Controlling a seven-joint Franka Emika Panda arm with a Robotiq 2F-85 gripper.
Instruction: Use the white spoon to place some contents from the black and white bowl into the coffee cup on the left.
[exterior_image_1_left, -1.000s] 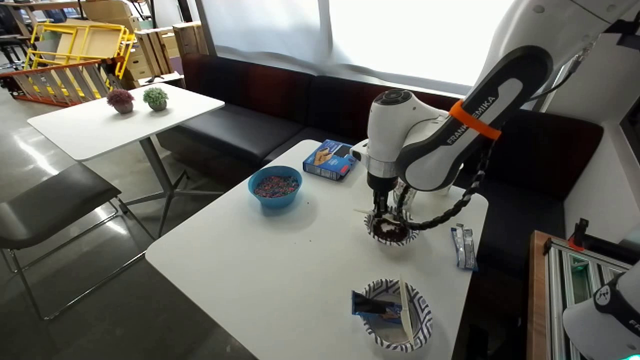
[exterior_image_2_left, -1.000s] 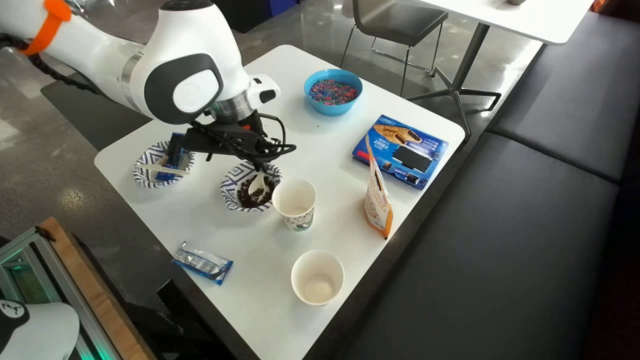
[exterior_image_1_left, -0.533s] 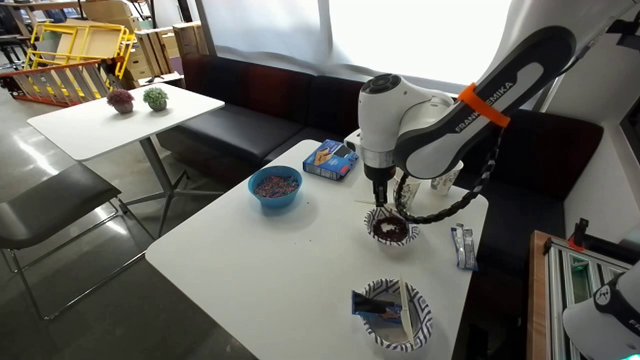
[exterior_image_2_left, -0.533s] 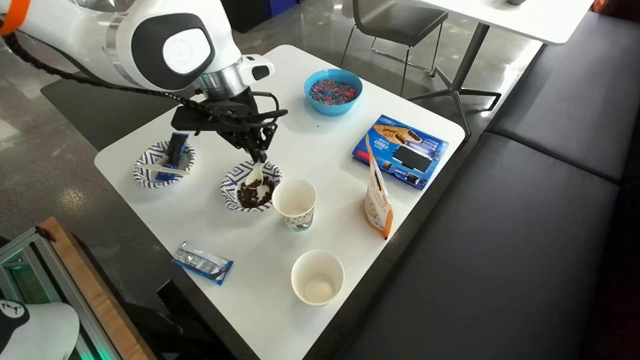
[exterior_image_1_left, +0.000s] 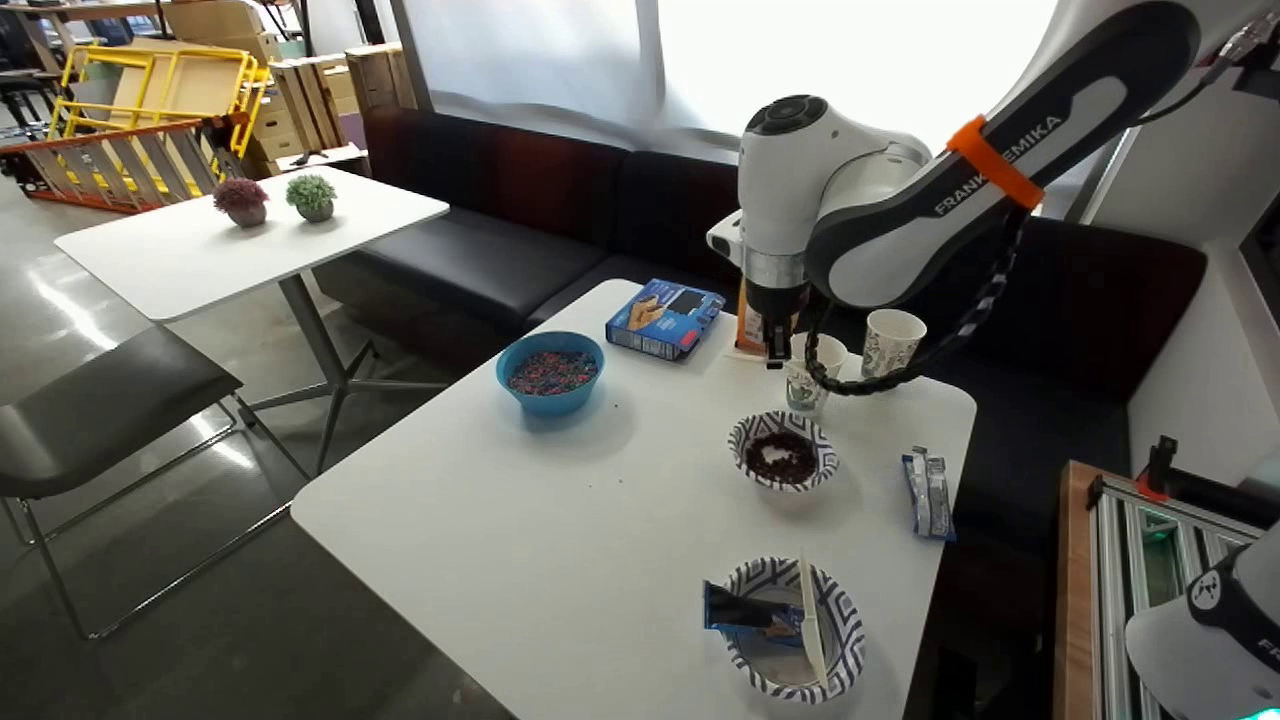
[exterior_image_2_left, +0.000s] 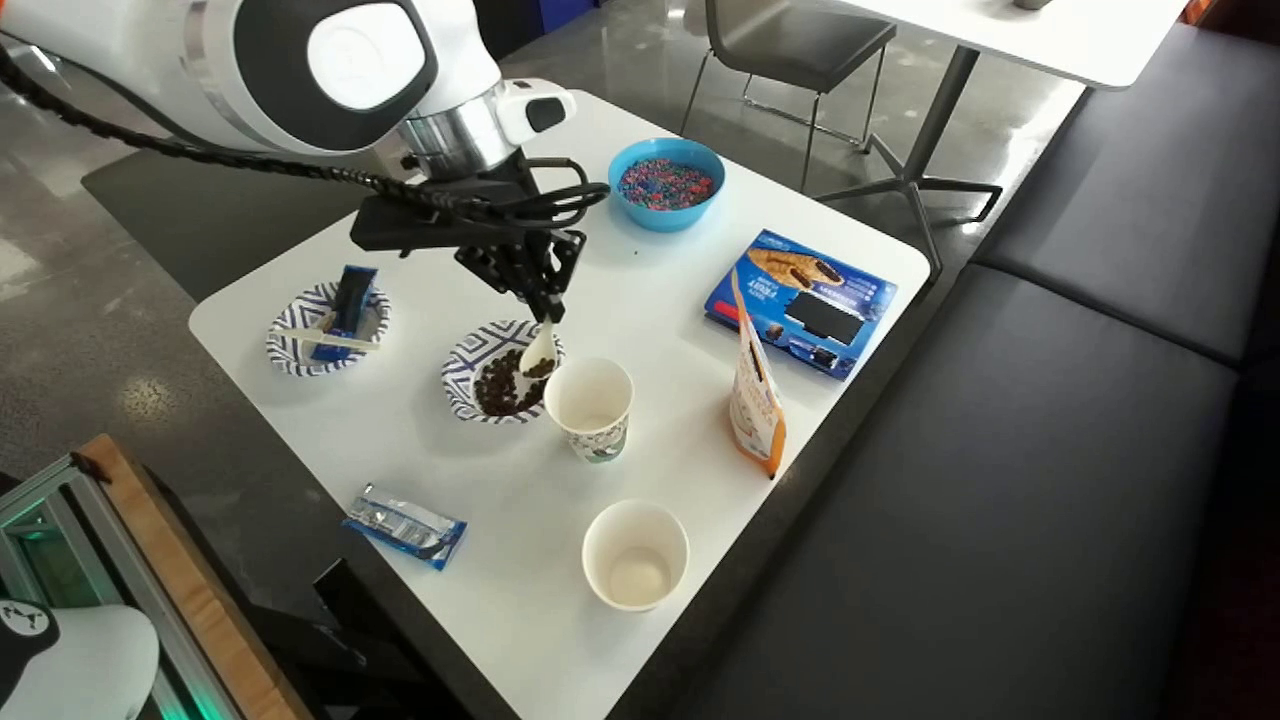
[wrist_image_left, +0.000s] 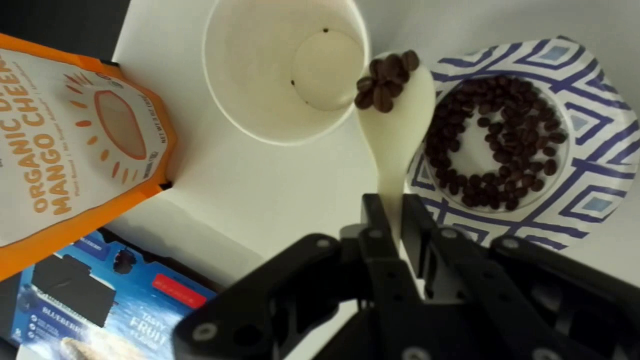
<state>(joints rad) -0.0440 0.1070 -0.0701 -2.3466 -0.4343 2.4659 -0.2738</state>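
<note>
Off-white spoon (wrist_image_left: 394, 137), dark brown beans (wrist_image_left: 522, 140); bean bowl (wrist_image_left: 595, 120) white, navy diamonds and lines — cups (exterior_image_1_left: 886, 352) white, dark print outside. Plain blue bowl (exterior_image_1_left: 550, 403), black end effector (wrist_image_left: 392, 201) — white counter (exterior_image_1_left: 600, 560).

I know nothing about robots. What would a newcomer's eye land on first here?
Probably the big white robot arm, reaching over the white table in both exterior views. Next, in the wrist view, its black gripper, holding a white spoon with a small clump of dark brown beans near its tip, beside the navy and white bowl. The bright blue bowl of multicoloured bits stands out near the table's edge.
</note>
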